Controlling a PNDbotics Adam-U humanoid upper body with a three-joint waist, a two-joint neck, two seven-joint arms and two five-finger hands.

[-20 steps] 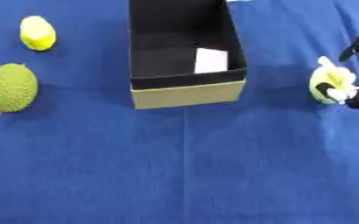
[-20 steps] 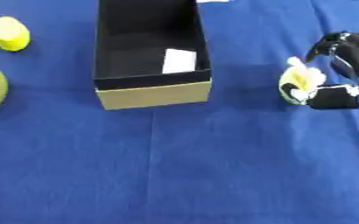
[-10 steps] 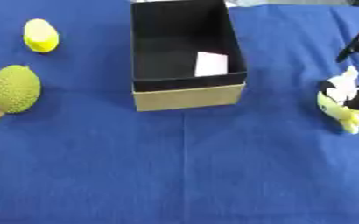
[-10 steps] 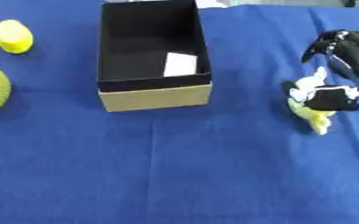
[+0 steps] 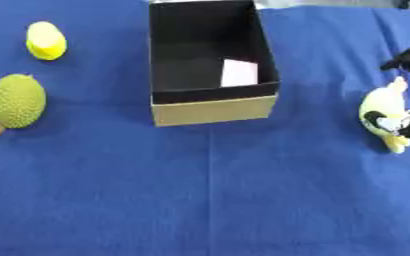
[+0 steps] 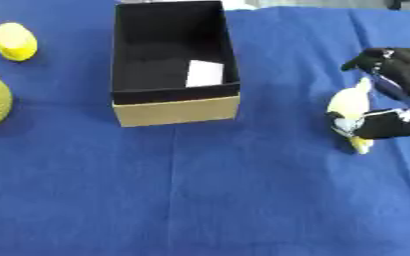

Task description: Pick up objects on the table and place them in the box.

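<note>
So the robot's right hand (image 6: 392, 95) is over at the right side of the blue cloth-covered table (image 6: 200, 190), black fingers and thumb spread open around a pale yellow, round toy (image 6: 348, 107) with small limbs. The toy stands roughly upright between the fingers and thumb, a bit tilted, its darker yellow tip poking out below the thumb. It's well to the right of the open cardboard box with the black inside (image 6: 175, 60), nowhere near over it. There's a small white card (image 6: 205, 73) lying on the box floor. Over on the left, a bumpy green durian-like fruit (image 5: 14, 101) and a small yellow lemon-like fruit (image 5: 46, 40) sit on the cloth, apart from each other. Left hand doesn't show up.
</note>
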